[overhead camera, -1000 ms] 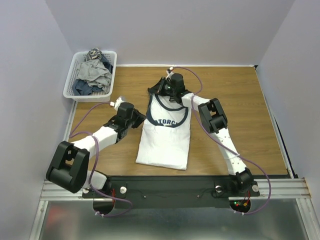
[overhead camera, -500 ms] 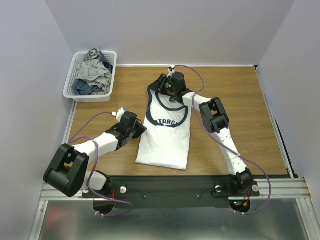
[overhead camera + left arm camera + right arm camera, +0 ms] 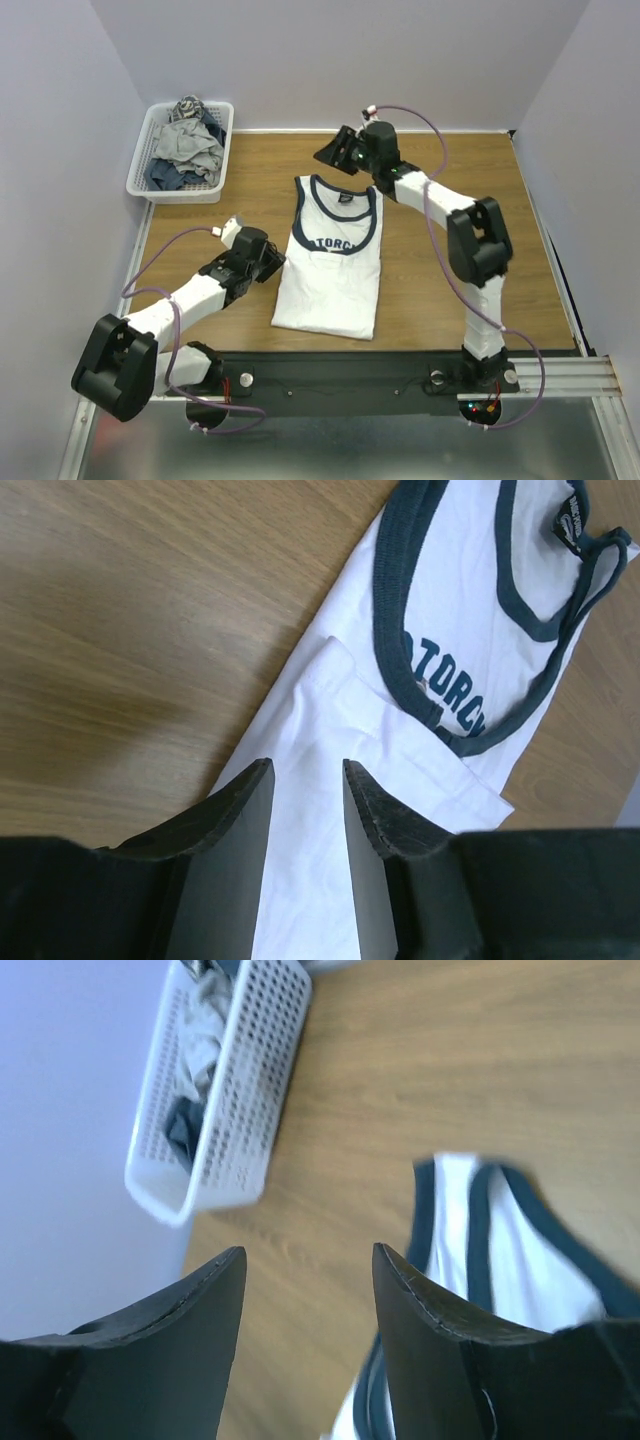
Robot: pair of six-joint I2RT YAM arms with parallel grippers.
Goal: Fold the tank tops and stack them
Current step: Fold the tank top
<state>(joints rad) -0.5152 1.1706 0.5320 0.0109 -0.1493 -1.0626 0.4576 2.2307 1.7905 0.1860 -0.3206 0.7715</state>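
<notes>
A white tank top point(image 3: 333, 255) with navy trim lies flat in the middle of the table, its sides folded in and part of its chest print showing. My left gripper point(image 3: 272, 258) sits at its left edge. In the left wrist view that gripper point(image 3: 308, 768) is open over the white cloth of the tank top point(image 3: 450, 630), holding nothing. My right gripper point(image 3: 335, 155) hangs open just beyond the neckline, off the cloth. The right wrist view shows its jaws point(image 3: 308, 1255) apart over bare wood, with the tank top's strap point(image 3: 500, 1260) to the right.
A white mesh basket point(image 3: 175, 193) stands at the back left corner with several crumpled grey and dark garments point(image 3: 185, 145) in it. It also shows in the right wrist view as the basket point(image 3: 235, 1090). Walls close in the table on three sides.
Both grippers have opened. The right one let go of the top's neck area and lifted back and to the right. The left arm drew back slightly toward the near left.
</notes>
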